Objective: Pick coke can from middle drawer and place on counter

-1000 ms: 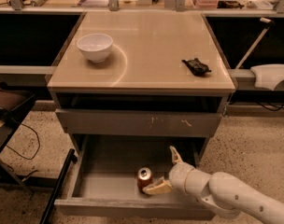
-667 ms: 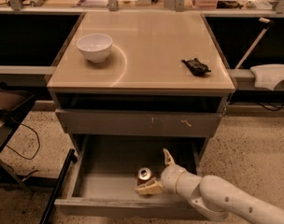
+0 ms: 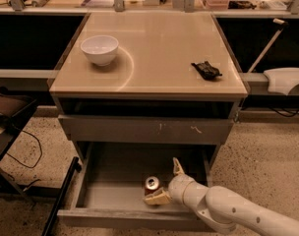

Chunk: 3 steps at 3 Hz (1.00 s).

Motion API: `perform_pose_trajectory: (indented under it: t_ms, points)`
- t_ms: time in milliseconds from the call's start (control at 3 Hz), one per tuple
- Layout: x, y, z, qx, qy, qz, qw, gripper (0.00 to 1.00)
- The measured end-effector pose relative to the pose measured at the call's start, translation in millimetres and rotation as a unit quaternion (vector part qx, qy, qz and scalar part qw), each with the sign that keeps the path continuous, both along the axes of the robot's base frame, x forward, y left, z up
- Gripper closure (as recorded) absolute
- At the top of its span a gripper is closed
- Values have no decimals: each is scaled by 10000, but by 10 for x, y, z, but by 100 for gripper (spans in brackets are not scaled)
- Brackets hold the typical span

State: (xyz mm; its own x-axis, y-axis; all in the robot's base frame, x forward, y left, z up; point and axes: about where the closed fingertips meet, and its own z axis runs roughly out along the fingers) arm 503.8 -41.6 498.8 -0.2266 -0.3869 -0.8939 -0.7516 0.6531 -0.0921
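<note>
The coke can (image 3: 152, 184), red with a silver top, stands upright on the floor of the open middle drawer (image 3: 115, 186), near its front. My gripper (image 3: 167, 182) reaches into the drawer from the right and is open. One finger (image 3: 178, 166) stands behind and to the right of the can. The other finger (image 3: 158, 197) lies just in front of the can and looks close to touching it. The can sits at the left edge of the gap between them. The tan counter (image 3: 159, 43) is the cabinet top above.
A white bowl (image 3: 100, 48) stands at the counter's back left and a small black object (image 3: 205, 70) at its right edge. A closed drawer front with pale scratch marks (image 3: 149, 129) overhangs the open drawer. A cluttered ledge (image 3: 139, 1) runs behind. Dark furniture (image 3: 7, 127) stands at the left.
My arm and gripper have moved left along the drawer toward the can. The front finger now lies right by the can. The can has not moved.
</note>
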Motion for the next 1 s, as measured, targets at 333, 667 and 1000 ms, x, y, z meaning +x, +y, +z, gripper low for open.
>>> perform_pose_trajectory:
  t_ms: [333,667,1000]
  points:
    - [101,-75,-222,-293,4,-214,9993,0]
    - [152,-107,-389,-506,21,-319,9982,0]
    - [0,-142,-551,-747,78,-137,9971,0]
